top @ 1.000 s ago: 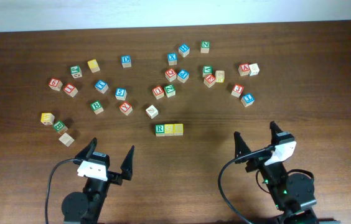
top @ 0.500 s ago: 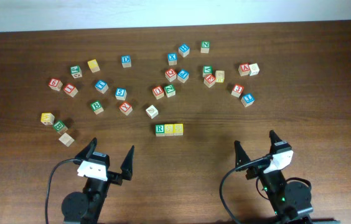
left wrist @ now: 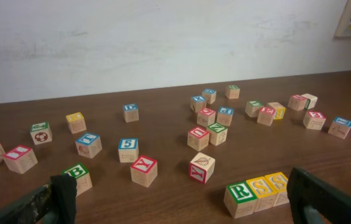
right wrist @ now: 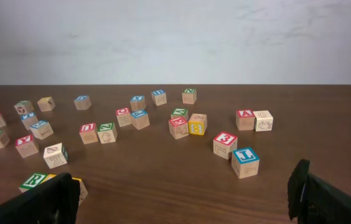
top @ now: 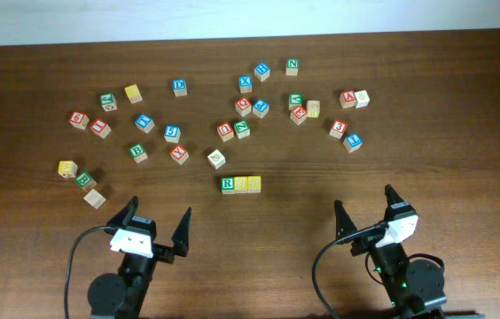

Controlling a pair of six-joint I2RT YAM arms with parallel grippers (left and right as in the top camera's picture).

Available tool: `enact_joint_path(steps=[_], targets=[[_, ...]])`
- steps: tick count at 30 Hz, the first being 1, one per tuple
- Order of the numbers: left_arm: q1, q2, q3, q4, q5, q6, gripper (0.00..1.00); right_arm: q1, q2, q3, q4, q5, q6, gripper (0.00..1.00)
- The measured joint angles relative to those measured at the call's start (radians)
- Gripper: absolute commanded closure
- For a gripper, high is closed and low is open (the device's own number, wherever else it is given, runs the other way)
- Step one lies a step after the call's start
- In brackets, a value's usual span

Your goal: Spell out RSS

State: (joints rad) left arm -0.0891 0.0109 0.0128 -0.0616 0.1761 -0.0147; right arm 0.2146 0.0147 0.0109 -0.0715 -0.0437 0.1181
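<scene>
My left gripper hangs by the near edge of the table, fingers spread wide and holding nothing. Up-table from it lies a loose scatter: a yellow cube far left, a green B cube, a red Y cube, and a pale leaf cube, which sits nearest the word but apart from it. In the middle, between my two arms and a little up-table, lies the RSS row. The R cube is at the left end, and the two yellow S cubes touch it and each other in a straight line. From how they lie I judge the spelling done. These cubes look like light, rigid wood with flat faces, not fragile, perhaps a bit slick on the painted sides. If one needed nudging I would pinch it across its near and far faces, since its side faces are shut in by its neighbours; only the end cubes offer a free side. A careless squeeze could shove the whole line askew. Rightwards, the nearest strays are a red 3 cube and a blue L cube, well apart from the row, so nothing blocks it. My right gripper hovers over bare table at the near right, jaws parted and empty
</scene>
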Motion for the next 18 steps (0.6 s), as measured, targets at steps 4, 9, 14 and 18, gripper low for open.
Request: enact_joint_path(steps=[4, 9, 14, 18], targets=[[0.0, 0.0, 0.0, 0.0, 0.0, 0.0, 0.01, 0.0, 0.0, 0.0, 0.0, 0.0, -0.002, 0.02], [0.0, 0.0, 0.0, 0.0, 0.0, 0.0, 0.01, 0.0, 0.0, 0.0, 0.0, 0.0, -0.005, 0.02], [0.0, 0.0, 0.0, 0.0, 0.0, 0.0, 0.01, 0.0, 0.0, 0.0, 0.0, 0.0, -0.006, 0.02], [0.0, 0.0, 0.0, 0.0, 0.0, 0.0, 0.01, 0.0, 0.0, 0.0, 0.0, 0.0, -0.009, 0.02]])
